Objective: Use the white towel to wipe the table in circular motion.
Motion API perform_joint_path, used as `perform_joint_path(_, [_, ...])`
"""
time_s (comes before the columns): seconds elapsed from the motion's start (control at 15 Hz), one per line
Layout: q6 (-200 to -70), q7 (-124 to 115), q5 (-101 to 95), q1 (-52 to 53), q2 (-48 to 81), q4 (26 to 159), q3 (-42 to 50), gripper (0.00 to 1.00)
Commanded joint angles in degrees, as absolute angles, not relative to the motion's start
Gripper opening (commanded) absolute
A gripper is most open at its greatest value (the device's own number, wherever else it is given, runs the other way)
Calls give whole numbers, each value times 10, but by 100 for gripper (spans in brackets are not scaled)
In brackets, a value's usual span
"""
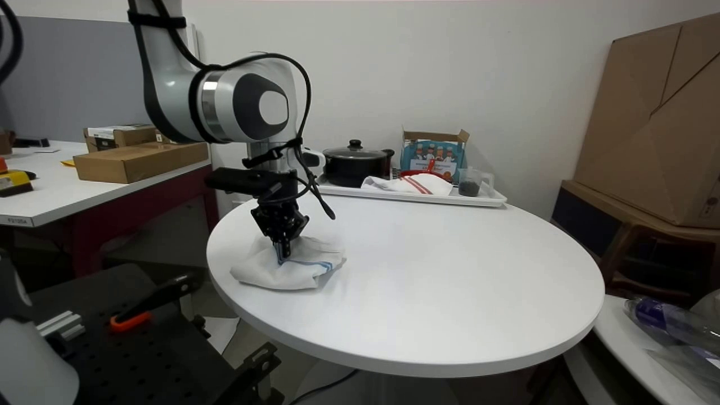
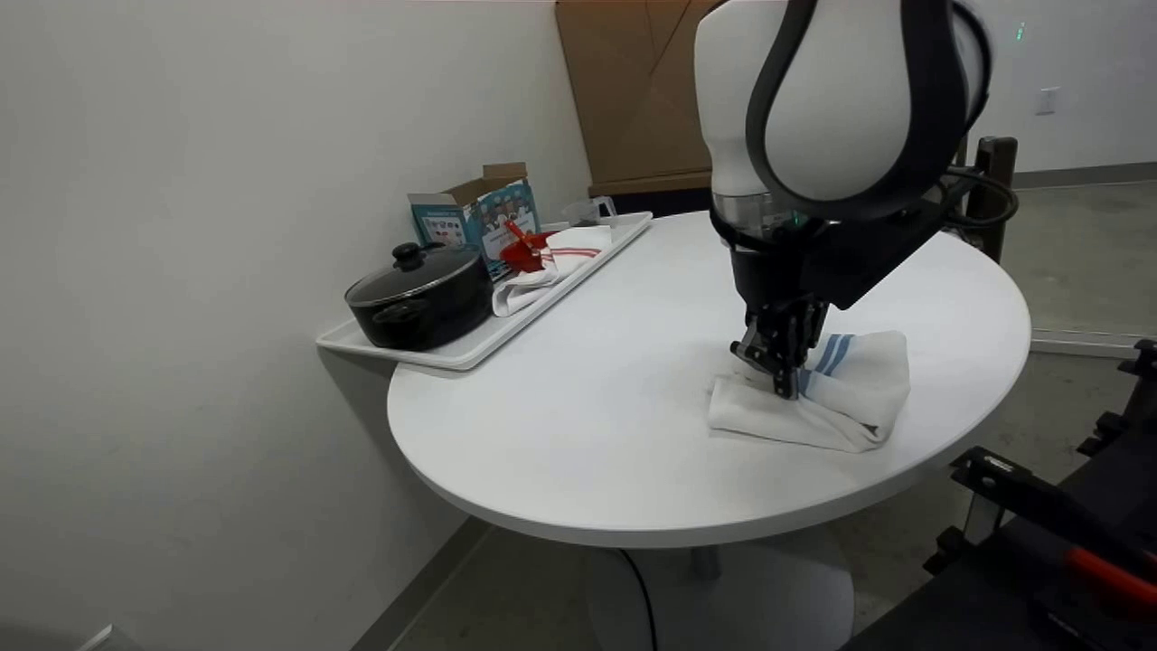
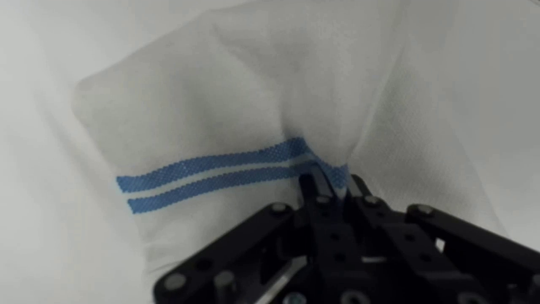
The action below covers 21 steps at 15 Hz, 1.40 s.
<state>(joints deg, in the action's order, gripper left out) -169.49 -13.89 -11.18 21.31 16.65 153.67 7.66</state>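
The white towel with blue stripes lies folded and crumpled on the round white table, near the edge on the robot's side. It also shows in an exterior view and fills much of the wrist view. My gripper points down into the middle of the towel, also seen in an exterior view. In the wrist view the fingers are nearly closed, with a pinched fold of the blue-striped cloth between them. The rest of the towel lies spread on the tabletop around the fingertips.
A white tray stands at the table's wall side. It holds a black lidded pot, an open blue box, a red-striped towel and a clear measuring cup. A large cardboard box stands beyond the table.
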Motion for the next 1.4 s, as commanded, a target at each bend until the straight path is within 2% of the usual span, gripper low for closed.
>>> perform_joint_path(0.0, [-1694, -160, -120, 222, 178, 1538, 68, 1])
perform_joint_path(0.47, [-1668, -117, -38, 163, 270, 1396, -41, 2])
perform_joint_path(0.87, [-1601, -86, -34, 105, 291, 1290, -13, 2])
perform_joint_path(1.13, [-1594, -47, -23, 28, 265, 1313, 12, 2])
perform_joint_path(1.33, [-1607, -29, -20, -13, 231, 1385, 21, 2])
